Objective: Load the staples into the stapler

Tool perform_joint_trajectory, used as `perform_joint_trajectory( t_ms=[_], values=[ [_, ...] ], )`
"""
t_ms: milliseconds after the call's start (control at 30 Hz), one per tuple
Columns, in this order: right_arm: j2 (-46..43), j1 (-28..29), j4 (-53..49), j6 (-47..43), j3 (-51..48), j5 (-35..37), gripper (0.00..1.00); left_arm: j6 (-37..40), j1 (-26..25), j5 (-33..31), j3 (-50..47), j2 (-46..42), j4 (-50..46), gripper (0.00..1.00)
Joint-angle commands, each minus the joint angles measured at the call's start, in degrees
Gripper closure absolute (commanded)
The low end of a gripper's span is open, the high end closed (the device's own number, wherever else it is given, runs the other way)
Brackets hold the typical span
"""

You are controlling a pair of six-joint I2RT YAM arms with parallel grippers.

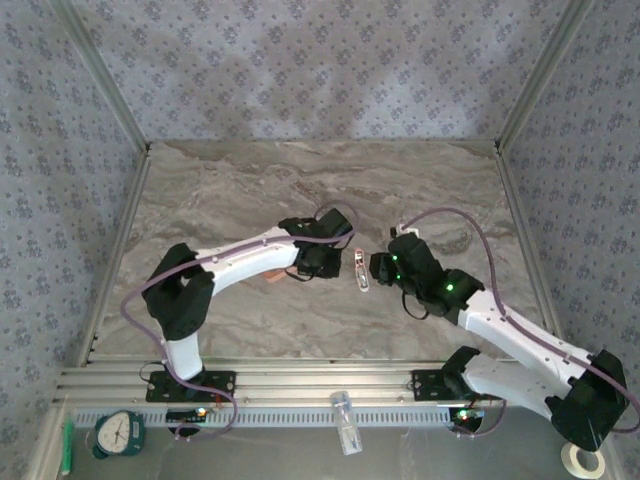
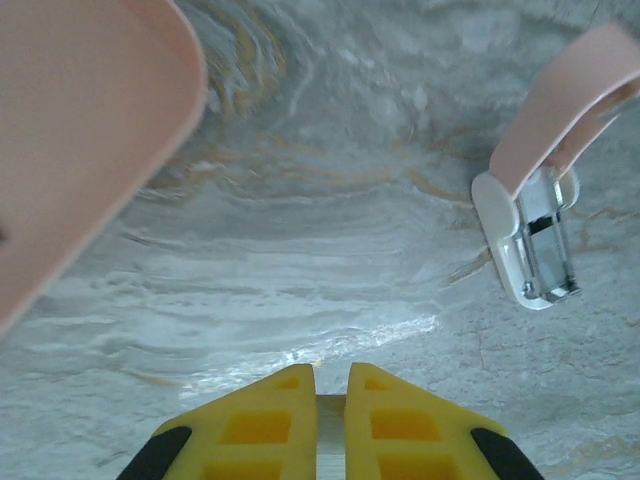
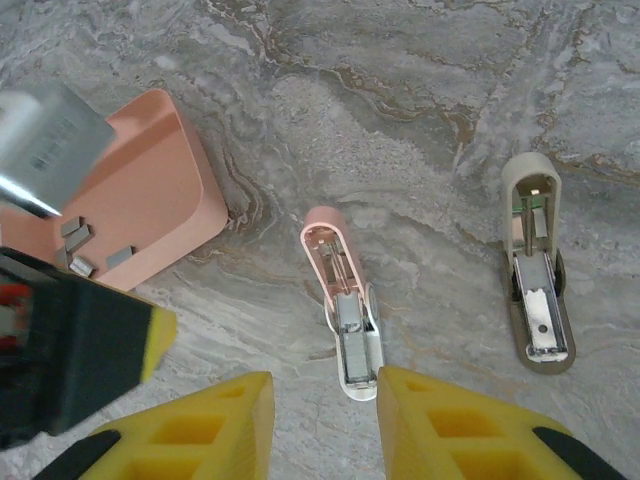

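left fingers (image 2: 262, 432) closed tight, on what i cannot tell; right fingers (image 3: 205, 430) apart above and short of the open stapler (image 3: 345, 300); unclamped, it may skid and staples (image 3: 120, 257) jam crooked

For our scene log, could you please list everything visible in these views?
stapler: one, pale pink and white, hinged open, on the table just ahead of the right gripper
second stapler: one, beige-grey, open, lying apart from the first
tray: one, salmon pink, beside the left gripper
staples: a few, dark grey, in the tray
table: one, grey marble
timer: one, green with a white dial, near-left ledge
stick: one, green, beside the timer
plastic piece: one, clear, near ledge, centre
tape roll: one, white, near-right corner
left gripper: one, yellow fingers, shut
right gripper: one, yellow fingers, open
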Motion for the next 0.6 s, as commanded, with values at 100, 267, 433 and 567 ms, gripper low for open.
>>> perform_joint_trajectory(
  t_ms=[100,267,433,567],
  values=[
    [-2.3,0.3,-4.3,1.7,-0.9,0.0,0.65,-2.5,-1.5,1.6,-2.1,4.3,3.7,0.9],
    [-2.7,0.3,-4.6,2.5,-1.2,-0.2,0.65,-1.6,-1.5,1.8,-1.9,6.4,3.8,0.88],
    [-1.8,0.3,-4.4,3.4,-1.3,-0.8,0.65,-0.6,-1.1,2.3,-1.0,8.1,3.1,0.83],
    [-0.5,0.4,-5.4,4.2,-0.4,-1.3,0.65,0.1,-1.1,2.5,-0.4,8.0,2.7,0.75]
  ],
)
